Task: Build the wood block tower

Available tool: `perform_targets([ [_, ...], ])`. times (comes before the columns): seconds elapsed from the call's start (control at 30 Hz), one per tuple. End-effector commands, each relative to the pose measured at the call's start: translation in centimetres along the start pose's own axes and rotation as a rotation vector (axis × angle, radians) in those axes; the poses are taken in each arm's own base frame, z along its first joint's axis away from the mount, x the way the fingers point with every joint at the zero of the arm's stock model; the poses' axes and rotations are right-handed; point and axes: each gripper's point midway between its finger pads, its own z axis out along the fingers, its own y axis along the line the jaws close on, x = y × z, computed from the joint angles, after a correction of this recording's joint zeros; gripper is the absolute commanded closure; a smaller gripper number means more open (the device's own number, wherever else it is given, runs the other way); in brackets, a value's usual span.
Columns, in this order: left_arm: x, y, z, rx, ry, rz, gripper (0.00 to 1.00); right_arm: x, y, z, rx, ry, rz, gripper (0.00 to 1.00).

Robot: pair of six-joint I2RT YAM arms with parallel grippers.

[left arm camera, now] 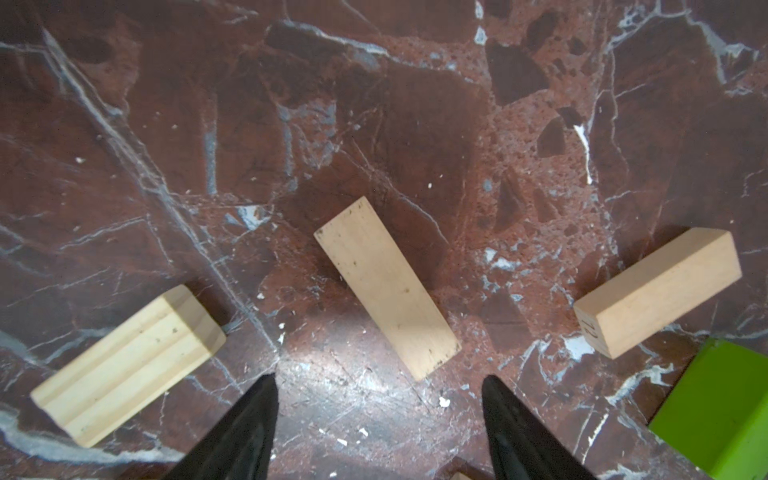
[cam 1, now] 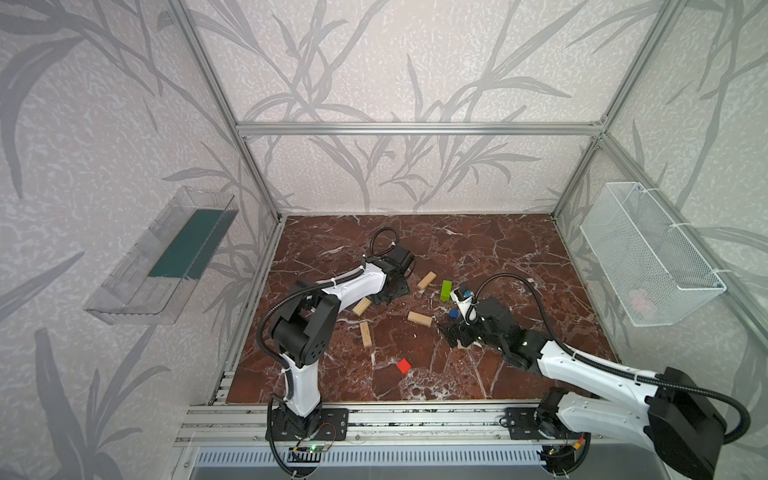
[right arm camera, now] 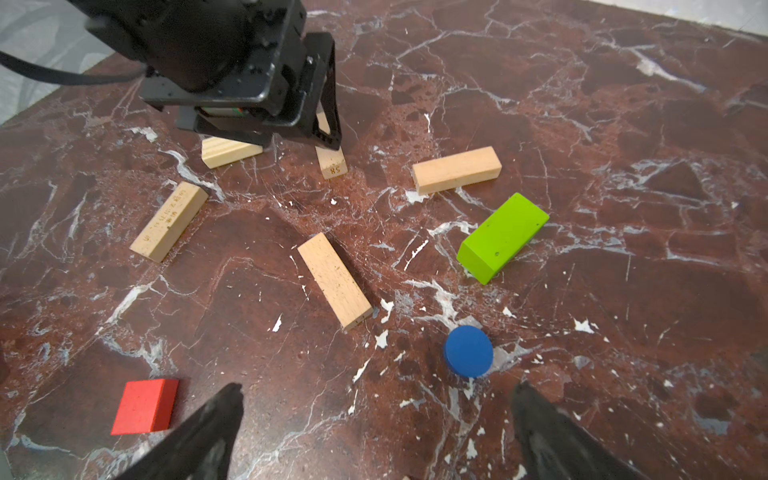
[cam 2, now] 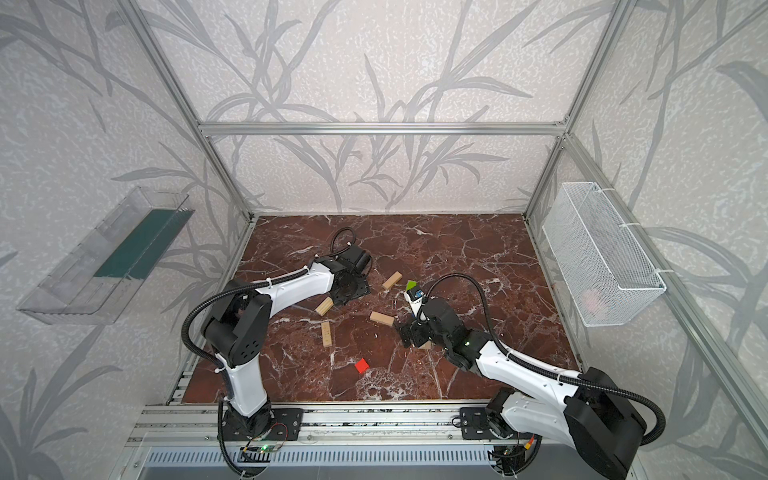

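The wood blocks lie loose and apart on the marble floor; no tower is in view. Pale planks (cam 1: pixel 427 280) (cam 1: pixel 420 318) (cam 1: pixel 365 333) (cam 1: pixel 361 306) sit mid-floor, with the green oblong (cam 1: pixel 446 290), the blue piece (cam 1: pixel 454 314) and the red cube (cam 1: pixel 404 366). My left gripper (cam 1: pixel 392 291) (left arm camera: pixel 379 377) is open, pointing down, with bare floor between its tips and a plank (left arm camera: pixel 386 286) just ahead. In the right wrist view its finger (right arm camera: pixel 330 124) stands over that same plank (right arm camera: pixel 331 164). My right gripper (cam 1: pixel 457 334) (right arm camera: pixel 378 385) is open and empty, near the blue piece (right arm camera: pixel 468 351). A pale piece (cam 1: pixel 461 345) is partly hidden under it.
A clear plastic bin (cam 1: pixel 162 257) hangs on the left wall and a white wire basket (cam 1: pixel 648 257) on the right wall. Aluminium frame posts edge the floor. The two grippers stand close together mid-floor, with the blocks scattered between them.
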Motion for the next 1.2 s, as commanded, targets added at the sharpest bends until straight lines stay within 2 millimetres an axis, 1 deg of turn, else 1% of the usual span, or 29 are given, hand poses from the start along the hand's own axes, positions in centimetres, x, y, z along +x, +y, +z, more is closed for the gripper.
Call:
perform_targets([
  [0.0,-0.7,0.2,0.2,-0.057,-0.021,-0.012,0.26,-1.3,0.4,-0.6,-0.017,-0.072,-0.018,0.01],
  [0.13,-1.1,-0.1,0.8,-0.084,-0.024,-0.013,0.27,-1.4,0.5,-0.6,-0.025,-0.078,-0.021,0.01],
  [0.2,-1.3,0.3,1.0,-0.12,-0.029,-0.023,0.27,-1.4,0.8,-0.5,-0.042,-0.075,-0.024,0.01],
  [0.3,-1.5,0.4,1.4,-0.147,-0.03,-0.026,0.28,-1.4,0.9,-0.4,-0.048,-0.074,-0.028,0.01],
  [0.5,-1.4,0.1,2.5,-0.163,-0.013,-0.028,0.3,-1.5,1.1,-0.3,-0.055,-0.074,-0.029,0.01],
  [0.67,-1.7,0.0,2.7,-0.172,-0.02,-0.023,0.35,-1.4,1.0,-0.4,-0.053,-0.074,-0.032,0.01],
  [0.8,-1.7,0.3,2.9,-0.197,-0.017,-0.017,0.4,-1.5,1.1,-0.4,-0.058,-0.072,-0.034,0.01],
  [0.97,-1.5,0.3,3.2,-0.201,-0.004,-0.004,0.47,-1.3,1.1,-0.3,-0.058,-0.067,-0.035,0.01],
  [1.17,-1.2,0.4,3.5,-0.199,0.009,0.0,0.52,-1.3,1.1,-0.2,-0.058,-0.065,-0.035,0.01],
])
